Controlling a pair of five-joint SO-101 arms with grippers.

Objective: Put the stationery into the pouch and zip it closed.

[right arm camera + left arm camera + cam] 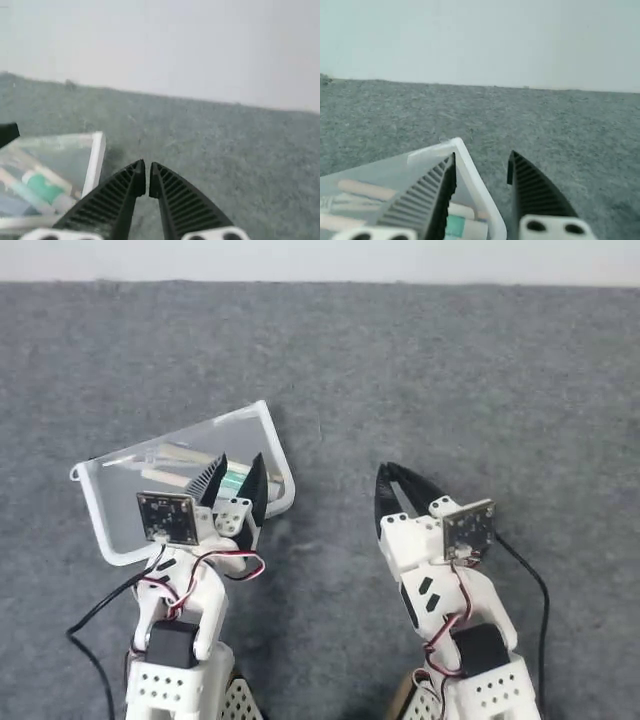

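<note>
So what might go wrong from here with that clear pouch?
The open left fingers hover above the pouch; closing lower down might only pinch clear plastic and drag it. The right fingers are shut, apart from the pouch, so nothing steadies it. The stationery inside could shift.

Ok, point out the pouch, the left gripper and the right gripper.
pouch (115,505), high view, on its bare clear face.
left gripper (240,459), high view, midway between its open fingertips.
right gripper (147,164), right wrist view, midway between its shut fingertips.
</note>
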